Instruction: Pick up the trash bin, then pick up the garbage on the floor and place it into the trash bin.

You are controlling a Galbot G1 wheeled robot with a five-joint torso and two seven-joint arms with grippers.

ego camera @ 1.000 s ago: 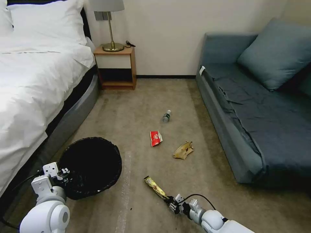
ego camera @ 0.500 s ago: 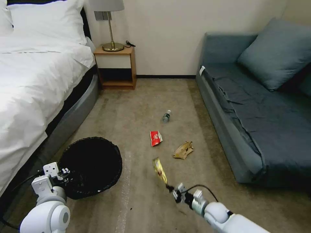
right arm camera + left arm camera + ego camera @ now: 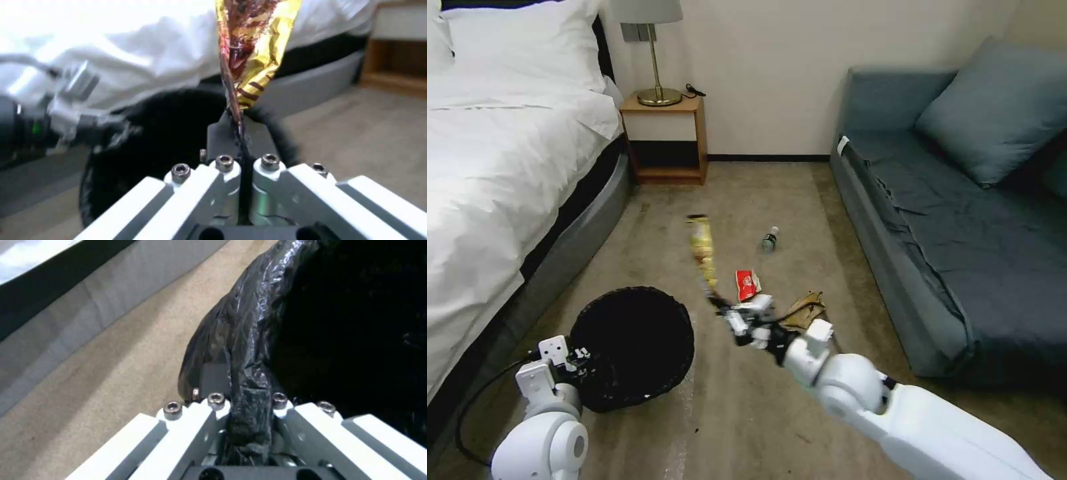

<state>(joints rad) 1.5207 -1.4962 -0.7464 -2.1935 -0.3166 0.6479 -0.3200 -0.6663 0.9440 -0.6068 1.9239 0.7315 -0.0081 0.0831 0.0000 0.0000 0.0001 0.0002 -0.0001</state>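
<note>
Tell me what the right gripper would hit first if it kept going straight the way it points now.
Probably the bed: in its wrist view, the right gripper, shut on the gold-yellow wrapper, points over the bin's black-lined rim, at the bed behind. Depth is unclear.

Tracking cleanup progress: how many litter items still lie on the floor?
3: bottle farthest out, red packet nearer, brown paper partly behind the right gripper, which holds the wrapper aloft.

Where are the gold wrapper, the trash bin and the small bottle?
gold wrapper (image 3: 701, 247), head view, middle of the wrapper.
trash bin (image 3: 632, 347), head view, black liner inside.
small bottle (image 3: 770, 240), head view, its body.
</note>
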